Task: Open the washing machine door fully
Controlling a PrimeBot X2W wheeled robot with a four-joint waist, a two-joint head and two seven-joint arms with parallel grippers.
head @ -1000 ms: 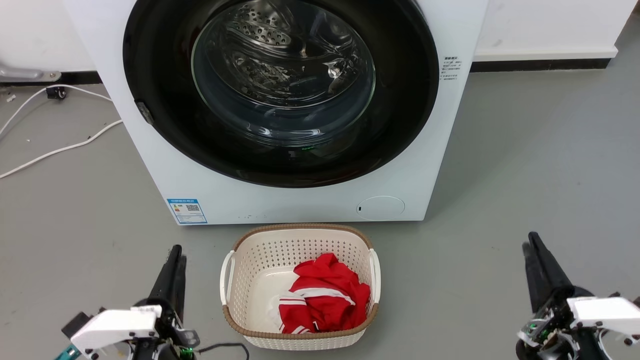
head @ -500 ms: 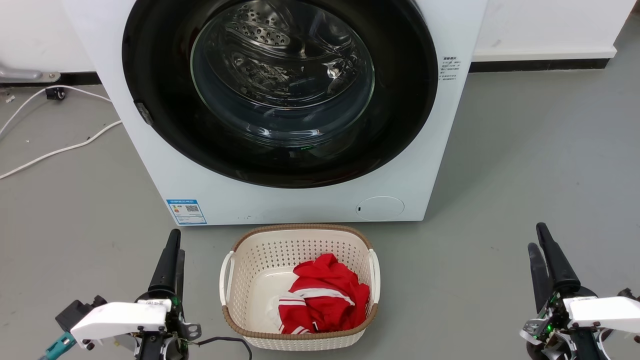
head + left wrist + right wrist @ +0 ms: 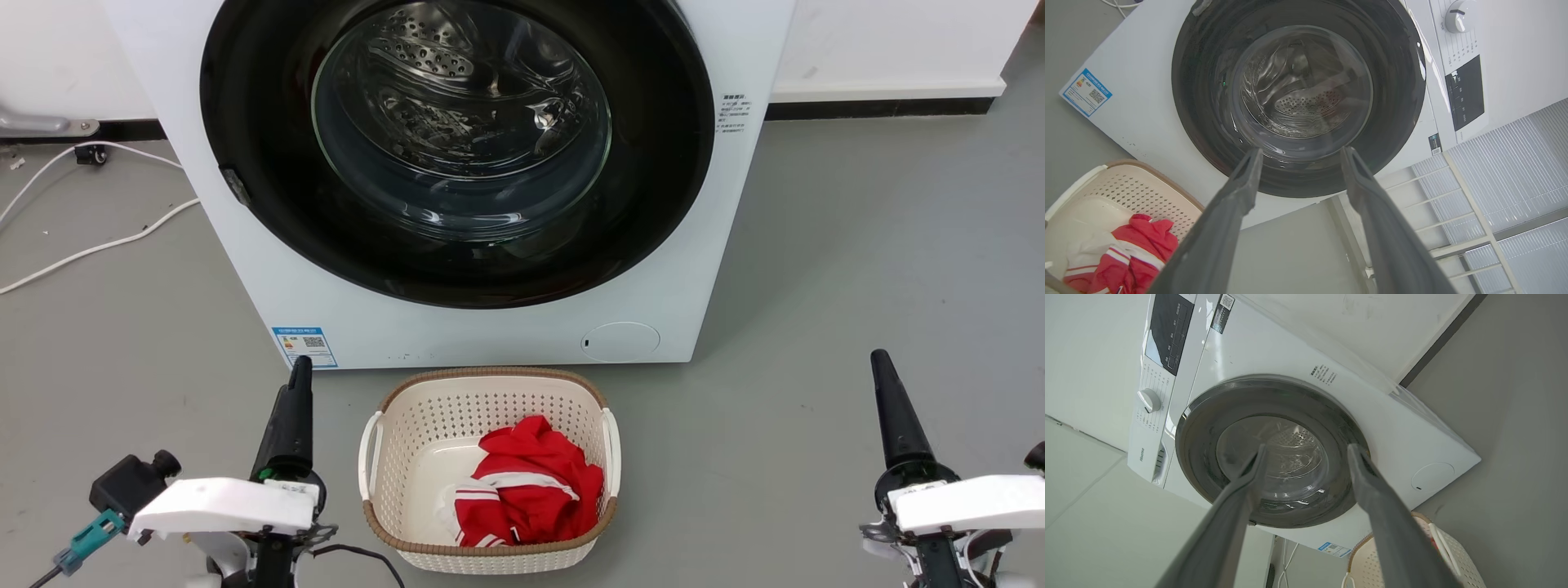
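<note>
Washing machine door (image 3: pixel 457 147) being seen shut at 12 o'clock. Left hand (image 3: pixel 300 363) at 7, right hand (image 3: pixel 878 355) at 5, both being held open, empty. Risk: grip being lost on glossy rim, door being left ajar.

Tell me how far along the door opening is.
Done: nothing yet; the washing machine door lies shut, flush in the washing machine's front. In hand: the left gripper and right gripper are both open, low on either side of the laundry basket, aimed at the door but well short of it. Left: reach the door's rim, get a hold and swing it fully open.
</note>
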